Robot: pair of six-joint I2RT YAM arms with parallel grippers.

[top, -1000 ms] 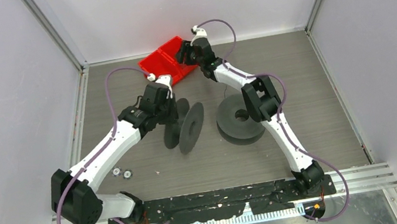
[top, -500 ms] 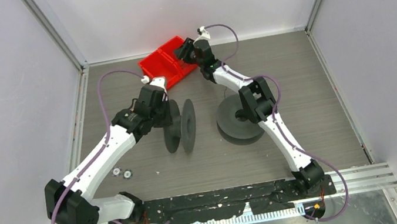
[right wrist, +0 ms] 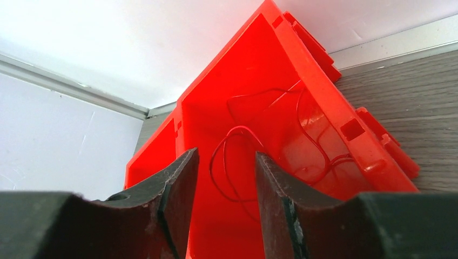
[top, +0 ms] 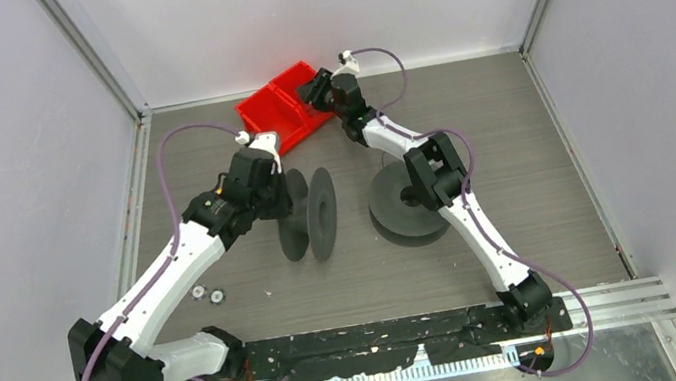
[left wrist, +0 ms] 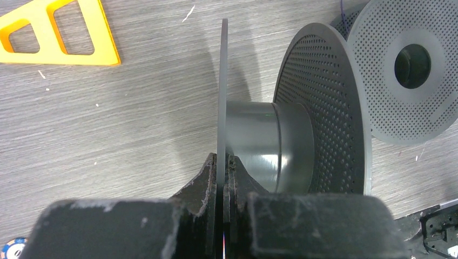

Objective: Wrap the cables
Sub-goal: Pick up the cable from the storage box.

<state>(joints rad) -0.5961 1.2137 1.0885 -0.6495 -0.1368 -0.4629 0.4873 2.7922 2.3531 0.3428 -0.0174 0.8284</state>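
Thin red cables (right wrist: 237, 162) lie looped inside the red bin (top: 277, 111) at the back of the table, which fills the right wrist view (right wrist: 302, 70). My right gripper (right wrist: 224, 167) is open just in front of the loops, at the bin (top: 317, 89). A dark grey spool (top: 309, 215) is held up on edge mid-table. My left gripper (left wrist: 221, 162) is shut on the spool's thin near flange (left wrist: 222, 86), and sits at its left side in the top view (top: 275, 185). The spool's hub (left wrist: 267, 145) is bare.
A second dark grey spool (top: 407, 202) lies flat to the right, under the right arm, also perforated in the left wrist view (left wrist: 410, 65). An orange triangular piece (left wrist: 59, 32) lies on the table. Two small round bits (top: 208, 293) lie near the left arm.
My left gripper has turned the spool and drawn back to the left a little. My right gripper has shifted slightly over the red bin.
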